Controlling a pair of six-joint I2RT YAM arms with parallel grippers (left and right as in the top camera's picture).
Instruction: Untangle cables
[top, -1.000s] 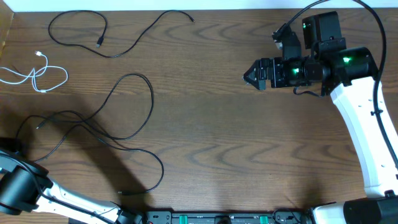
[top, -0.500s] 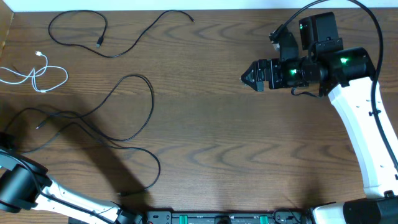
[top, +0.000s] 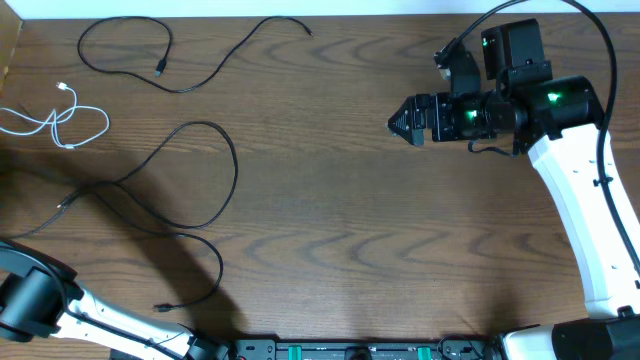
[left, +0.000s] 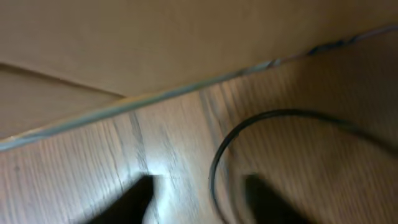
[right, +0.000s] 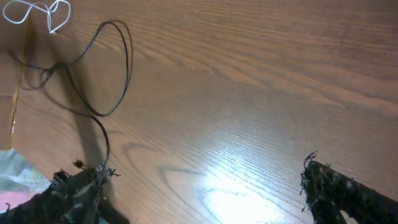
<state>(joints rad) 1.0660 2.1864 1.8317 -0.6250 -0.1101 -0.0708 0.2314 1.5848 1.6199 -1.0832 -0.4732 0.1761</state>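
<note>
A little right of and behind the table's middle the right gripper (top: 393, 123) is hovering, fingers spread, cables (top: 236, 165) are lying toward the left edge, left gripper (left: 198, 200) too blurred to judge.

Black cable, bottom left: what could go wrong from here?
1. The cable loops and seems to cross itself; pulling one end may cinch a knot.
2. The left wrist view is blurred, so whether the left arm holds the cable is hard to confirm.
</note>
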